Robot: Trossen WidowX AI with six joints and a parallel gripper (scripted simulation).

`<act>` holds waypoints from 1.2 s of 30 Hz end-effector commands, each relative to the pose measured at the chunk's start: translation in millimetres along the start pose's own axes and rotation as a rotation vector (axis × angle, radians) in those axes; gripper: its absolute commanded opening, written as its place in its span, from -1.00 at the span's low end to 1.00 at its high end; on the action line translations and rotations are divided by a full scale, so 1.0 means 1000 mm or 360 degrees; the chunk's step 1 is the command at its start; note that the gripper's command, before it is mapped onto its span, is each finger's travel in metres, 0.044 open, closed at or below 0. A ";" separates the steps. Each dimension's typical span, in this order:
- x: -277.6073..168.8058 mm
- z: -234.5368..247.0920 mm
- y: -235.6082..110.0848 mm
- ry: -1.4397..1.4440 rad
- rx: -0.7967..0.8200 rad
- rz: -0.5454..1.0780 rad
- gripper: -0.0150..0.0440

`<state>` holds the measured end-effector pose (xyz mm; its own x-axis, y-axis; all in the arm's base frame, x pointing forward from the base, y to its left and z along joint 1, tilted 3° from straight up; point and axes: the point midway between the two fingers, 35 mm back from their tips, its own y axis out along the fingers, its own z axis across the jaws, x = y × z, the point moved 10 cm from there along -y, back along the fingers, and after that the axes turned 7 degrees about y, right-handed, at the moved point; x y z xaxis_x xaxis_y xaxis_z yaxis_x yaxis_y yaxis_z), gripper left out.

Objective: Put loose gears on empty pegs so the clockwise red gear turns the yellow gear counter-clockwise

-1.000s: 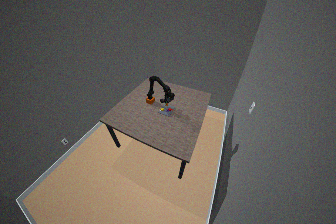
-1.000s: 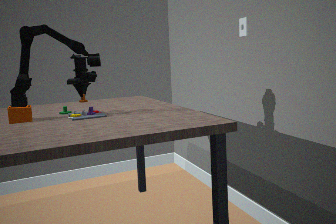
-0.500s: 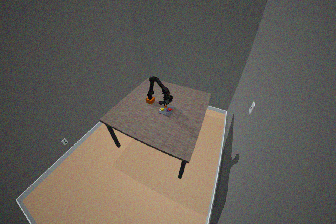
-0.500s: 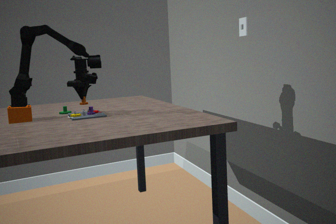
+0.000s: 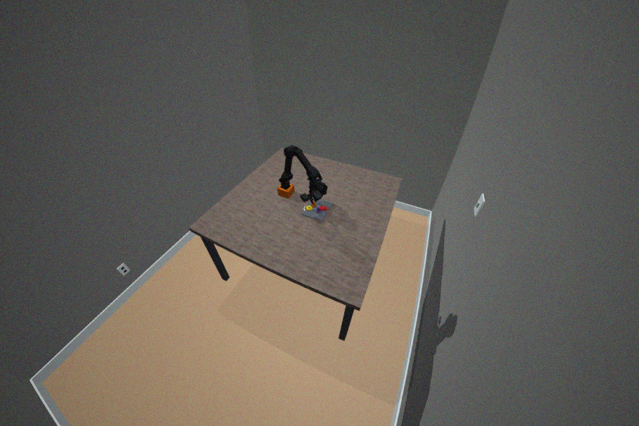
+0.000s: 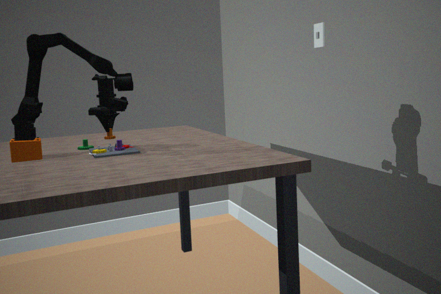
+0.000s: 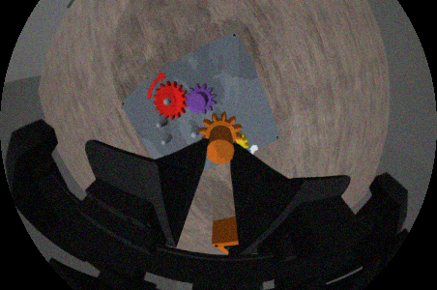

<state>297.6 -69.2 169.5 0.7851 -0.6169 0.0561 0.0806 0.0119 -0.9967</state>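
Note:
My gripper [image 6: 109, 130] [image 7: 219, 145] is shut on the orange gear [image 6: 110, 137] [image 7: 220, 128] by its stem and holds it above the grey board [image 6: 117, 154] [image 7: 251, 92]. The red gear [image 5: 322, 208] [image 7: 172, 102] sits on its peg beside the red arrow. The purple gear [image 6: 119, 147] [image 7: 200, 99] is on the board next to the red gear, teeth at its teeth. The yellow gear [image 5: 308, 208] [image 6: 99, 150] [image 7: 242, 141] is mostly hidden behind the orange gear in the wrist view. Several empty pegs show, one peg [image 7: 194, 131] left of the orange gear. The green gear [image 6: 85, 146] stands on the table.
The wooden table [image 5: 258, 224] [image 6: 199, 162] [image 7: 309, 58] carries the board. The arm's orange base [image 5: 285, 191] [image 6: 25, 150] [image 7: 224, 231] stands beyond the board's yellow-gear side. The green gear stands between base and board in the exterior view.

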 end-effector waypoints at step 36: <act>0.000 -0.001 -0.001 -0.1502 0.0008 -0.0005 -0.49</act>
<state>297.1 -70.4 170.0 0.9651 0.2485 0.0827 0.0825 0.0112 -0.9965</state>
